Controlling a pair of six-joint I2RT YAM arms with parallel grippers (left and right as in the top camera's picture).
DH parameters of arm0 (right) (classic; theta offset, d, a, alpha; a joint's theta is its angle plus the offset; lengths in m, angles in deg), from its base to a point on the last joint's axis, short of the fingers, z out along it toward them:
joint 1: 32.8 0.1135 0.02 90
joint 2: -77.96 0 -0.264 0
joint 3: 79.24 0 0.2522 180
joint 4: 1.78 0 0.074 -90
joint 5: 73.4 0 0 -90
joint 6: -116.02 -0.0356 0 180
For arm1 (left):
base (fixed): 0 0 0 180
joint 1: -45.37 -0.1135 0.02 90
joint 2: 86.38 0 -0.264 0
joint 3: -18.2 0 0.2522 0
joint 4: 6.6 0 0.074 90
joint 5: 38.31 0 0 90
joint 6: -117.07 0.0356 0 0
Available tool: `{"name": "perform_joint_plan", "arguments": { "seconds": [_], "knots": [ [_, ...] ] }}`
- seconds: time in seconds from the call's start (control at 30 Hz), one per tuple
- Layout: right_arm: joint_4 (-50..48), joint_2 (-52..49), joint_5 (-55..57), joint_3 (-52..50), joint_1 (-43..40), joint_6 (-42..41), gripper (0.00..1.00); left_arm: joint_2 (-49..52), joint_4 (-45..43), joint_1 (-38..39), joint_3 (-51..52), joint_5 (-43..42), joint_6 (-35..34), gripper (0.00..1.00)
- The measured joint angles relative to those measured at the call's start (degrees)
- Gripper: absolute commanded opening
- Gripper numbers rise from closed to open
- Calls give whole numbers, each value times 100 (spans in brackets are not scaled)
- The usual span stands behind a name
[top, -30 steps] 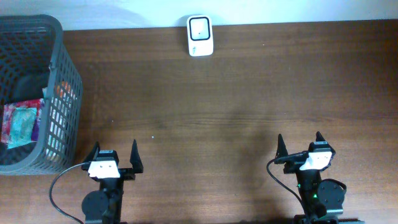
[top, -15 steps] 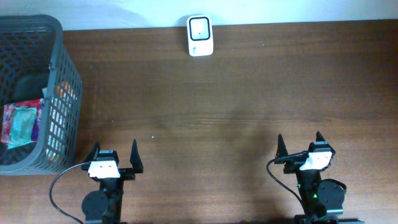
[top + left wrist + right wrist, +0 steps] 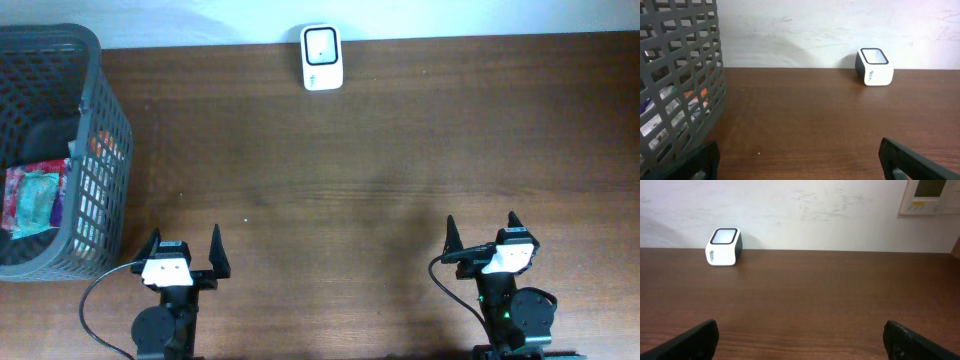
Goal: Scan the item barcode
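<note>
Wooden table (image 3: pixel 380 150); basket (image 3: pixel 108 150) cut off left, contents (image 3: pixel 35 195) hard to identify.

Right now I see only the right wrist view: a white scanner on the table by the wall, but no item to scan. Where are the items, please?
Observer: They are in a grey mesh basket at the left side of the table, outside your frame.
Operator: What lies inside it?
Observer: A colourful flat packet lies on top. What is under it I cannot tell.
Operator: Which arm stands nearer to the basket?
Observer: The left pincer, open and empty, stands just right of the basket's near corner. The right pincer is far across the table.
</note>
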Motion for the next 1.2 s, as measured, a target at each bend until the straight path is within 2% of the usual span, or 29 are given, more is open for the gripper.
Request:
{"name": "perform_joint_plan", "arguments": {
  "seconds": [0.83, 1.07, 1.2],
  "knots": [
    [0, 0, 0, 0, 0, 0, 99, 0, -61, 0, 7, -72, 0, 99],
    [0, 4, 0, 0, 0, 2, 99, -15, -2076, 0, 35, -1191, -46, 99],
    [-2, 4, 0, 0, 0, 2, 98, -15, -2175, 0, -243, -1388, -151, 99]
  ]
}}
